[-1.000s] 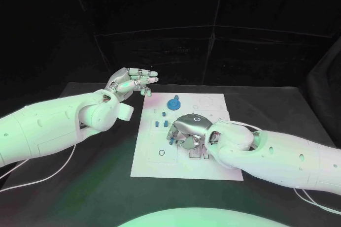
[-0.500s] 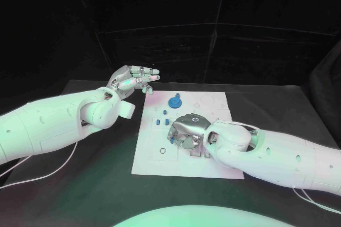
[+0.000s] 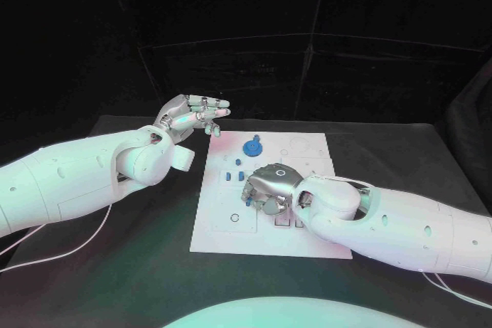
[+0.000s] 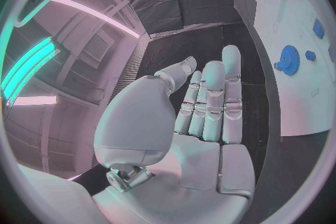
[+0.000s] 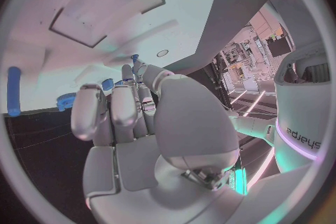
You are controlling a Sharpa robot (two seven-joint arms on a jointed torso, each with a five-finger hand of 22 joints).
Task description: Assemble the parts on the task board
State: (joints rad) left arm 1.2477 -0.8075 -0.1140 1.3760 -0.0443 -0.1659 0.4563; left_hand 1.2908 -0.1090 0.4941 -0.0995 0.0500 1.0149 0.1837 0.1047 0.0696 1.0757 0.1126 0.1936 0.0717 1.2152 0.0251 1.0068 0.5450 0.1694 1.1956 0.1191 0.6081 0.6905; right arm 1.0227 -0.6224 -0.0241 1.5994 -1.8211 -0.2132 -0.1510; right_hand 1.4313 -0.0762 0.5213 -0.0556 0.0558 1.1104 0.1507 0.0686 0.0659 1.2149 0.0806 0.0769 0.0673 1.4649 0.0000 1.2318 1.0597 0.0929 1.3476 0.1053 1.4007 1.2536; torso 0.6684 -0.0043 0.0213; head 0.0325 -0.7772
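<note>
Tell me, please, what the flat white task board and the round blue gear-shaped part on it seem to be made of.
Flat white task board: looks like a thin rigid sheet, perhaps plastic or coated metal; its face is matte and even, with printed outlines and shallow recesses.
Round blue gear-shaped part: probably moulded or printed plastic; the colour is uniform and dull, without metallic glints, and its wrist-view rim shows toothed edges. Neither material is certain.
</note>
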